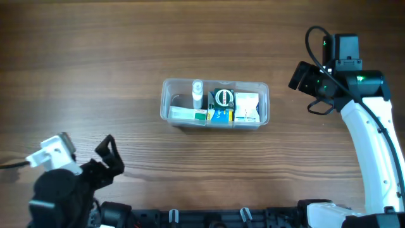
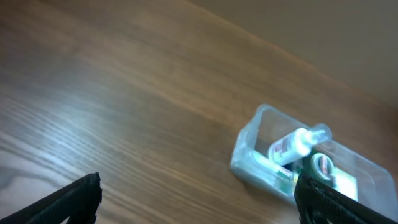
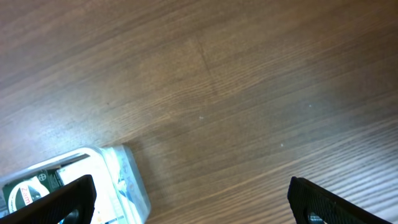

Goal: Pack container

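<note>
Plastic container (image 1: 172, 95) sits mid-counter (image 1: 95, 50), holding a small bottle (image 1: 197, 92) and several boxes (image 1: 247, 107). We see nothing loose outside it, so we judge packing about done; next move likely only parks the arms. Left pincer (image 1: 112, 155) and right pincer (image 1: 302, 77), both spread and empty, flank it, well apart.

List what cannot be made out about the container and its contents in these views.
- Print on the boxes in the container: too small to read in the overhead view.
- Container's far end, left wrist view: cut off by the frame edge and by a finger of the left gripper.
- Most of the container, right wrist view: cut off by the bottom edge and hidden behind a finger of the right gripper.
</note>
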Robot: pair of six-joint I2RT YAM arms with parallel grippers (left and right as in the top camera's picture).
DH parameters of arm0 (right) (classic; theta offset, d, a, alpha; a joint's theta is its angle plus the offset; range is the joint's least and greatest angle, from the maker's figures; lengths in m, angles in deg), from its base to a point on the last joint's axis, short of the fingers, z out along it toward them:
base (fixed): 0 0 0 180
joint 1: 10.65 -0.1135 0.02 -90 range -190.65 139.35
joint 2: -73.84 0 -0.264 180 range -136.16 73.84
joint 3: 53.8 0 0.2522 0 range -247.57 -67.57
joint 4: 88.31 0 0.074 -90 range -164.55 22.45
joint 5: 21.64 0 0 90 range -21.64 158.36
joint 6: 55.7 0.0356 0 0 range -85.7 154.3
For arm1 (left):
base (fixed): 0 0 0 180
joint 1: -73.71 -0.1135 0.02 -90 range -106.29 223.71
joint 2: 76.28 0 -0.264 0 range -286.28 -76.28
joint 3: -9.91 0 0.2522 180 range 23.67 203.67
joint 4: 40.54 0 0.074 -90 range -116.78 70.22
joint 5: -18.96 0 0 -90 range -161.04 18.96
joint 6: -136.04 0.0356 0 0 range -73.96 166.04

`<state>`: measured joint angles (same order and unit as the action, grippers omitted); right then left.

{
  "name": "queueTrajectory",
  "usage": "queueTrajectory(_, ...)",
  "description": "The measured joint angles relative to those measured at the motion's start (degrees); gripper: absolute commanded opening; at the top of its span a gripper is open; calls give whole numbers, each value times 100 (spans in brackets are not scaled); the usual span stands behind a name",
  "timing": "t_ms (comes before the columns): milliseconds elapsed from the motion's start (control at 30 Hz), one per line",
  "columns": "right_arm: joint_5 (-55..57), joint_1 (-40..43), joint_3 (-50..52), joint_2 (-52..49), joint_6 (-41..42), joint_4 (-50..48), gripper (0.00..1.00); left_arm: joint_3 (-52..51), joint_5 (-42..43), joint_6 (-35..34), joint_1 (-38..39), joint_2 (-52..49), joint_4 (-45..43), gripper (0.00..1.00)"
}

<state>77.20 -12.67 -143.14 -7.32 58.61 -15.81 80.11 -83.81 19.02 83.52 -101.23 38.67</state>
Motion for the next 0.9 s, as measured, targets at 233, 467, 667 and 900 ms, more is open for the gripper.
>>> queueTrajectory(233, -2, 0, 0, 0, 0, 0, 100, -2103, 649, 127, -496, 1025, -1023, 100)
queueTrajectory(467, -2, 0, 0, 0, 0, 0, 100, -3543, 1158, 149, -507, 1762, -2186, 100)
queueTrajectory(667, -2, 0, 0, 0, 0, 0, 100, -4094, 1397, 146, -507, 2031, -2365, 100)
queueTrajectory(900, -2, 0, 0, 0, 0, 0, 100, -4271, 1445, 146, -507, 2343, -2393, 100)
